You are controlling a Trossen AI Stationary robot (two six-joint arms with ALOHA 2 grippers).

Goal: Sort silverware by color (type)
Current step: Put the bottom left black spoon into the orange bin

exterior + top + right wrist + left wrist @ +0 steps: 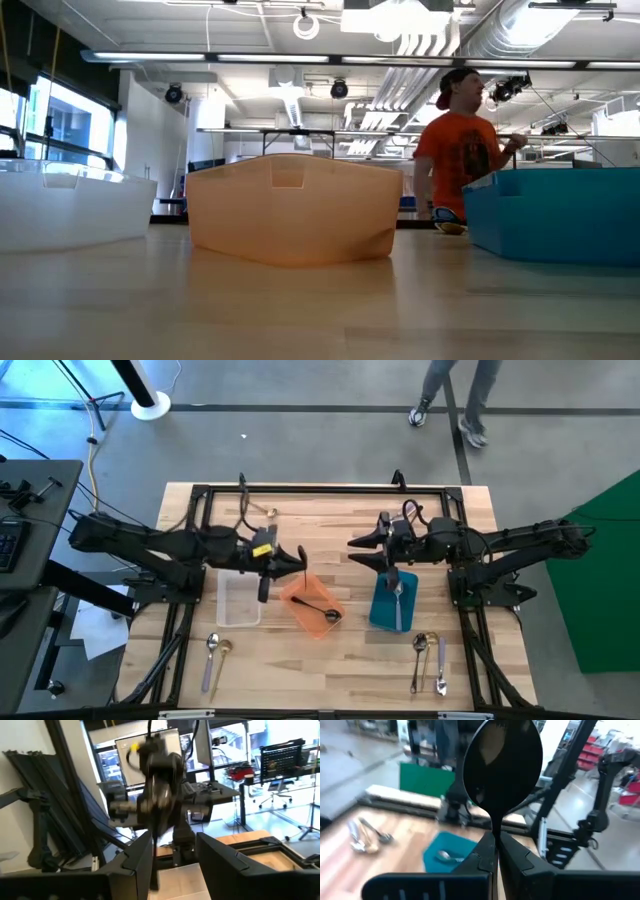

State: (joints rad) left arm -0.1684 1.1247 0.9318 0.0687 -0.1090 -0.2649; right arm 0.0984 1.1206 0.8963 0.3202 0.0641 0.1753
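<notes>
Orange tray (312, 605) holding black spoon (322, 610), blue tray (393, 606) silver spoon (397, 598), clear tray (239, 601) seemingly bare

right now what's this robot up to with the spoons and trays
It is sorting spoons by finish into trays. The left gripper is shut on a black spoon, held over the orange tray, which already holds one black spoon. The right gripper hangs part open and empty behind and left of the blue tray, where a silver spoon lies. The clear tray looks empty. More spoons wait near the table's front edge.
</notes>
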